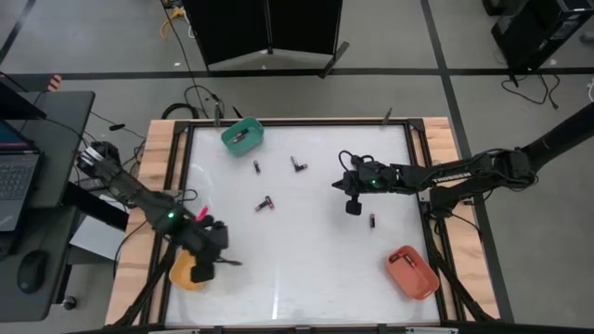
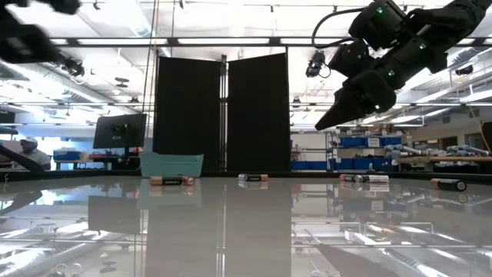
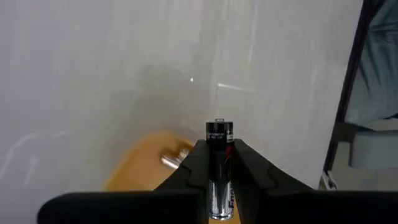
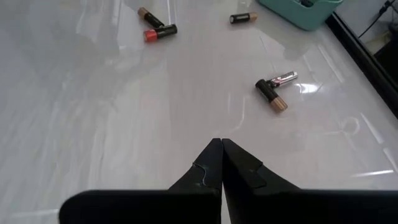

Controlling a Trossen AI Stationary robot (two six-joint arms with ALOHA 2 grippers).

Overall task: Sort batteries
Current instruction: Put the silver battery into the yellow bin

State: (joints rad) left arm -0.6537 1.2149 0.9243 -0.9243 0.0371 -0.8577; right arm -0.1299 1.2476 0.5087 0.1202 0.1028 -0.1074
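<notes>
My left gripper [image 1: 219, 260] hangs over the near left of the table, just beside the yellow-orange bin [image 1: 188, 271], shut on a dark, silvery battery [image 3: 218, 134]. Over the table's right half my right gripper [image 1: 353, 206] hovers shut, nothing in it, its tip [image 2: 321, 123] well above the surface. Loose batteries lie on the white table: one [image 1: 256, 166] and a pair [image 1: 297, 164] toward the far side, a pair [image 1: 265, 204] in the middle, one [image 1: 372, 221] near my right gripper. Another battery [image 3: 176, 158] lies inside the yellow-orange bin. My left gripper pinches the battery's body [image 3: 217, 158] between its two fingers, which lie along it. The battery's end [image 3: 218, 126] sticks out past the fingertips. The fingers point steeply down, and the battery is lifted clear above the table, next to the yellow-orange bin's rim.
A green bin [image 1: 243, 135] with a battery in it stands at the far edge, left of the middle. A red-orange bin [image 1: 413, 272] sits at the near right. A dark frame [image 1: 419, 158] rims the table. The white surface between the bins is bare at the near middle.
</notes>
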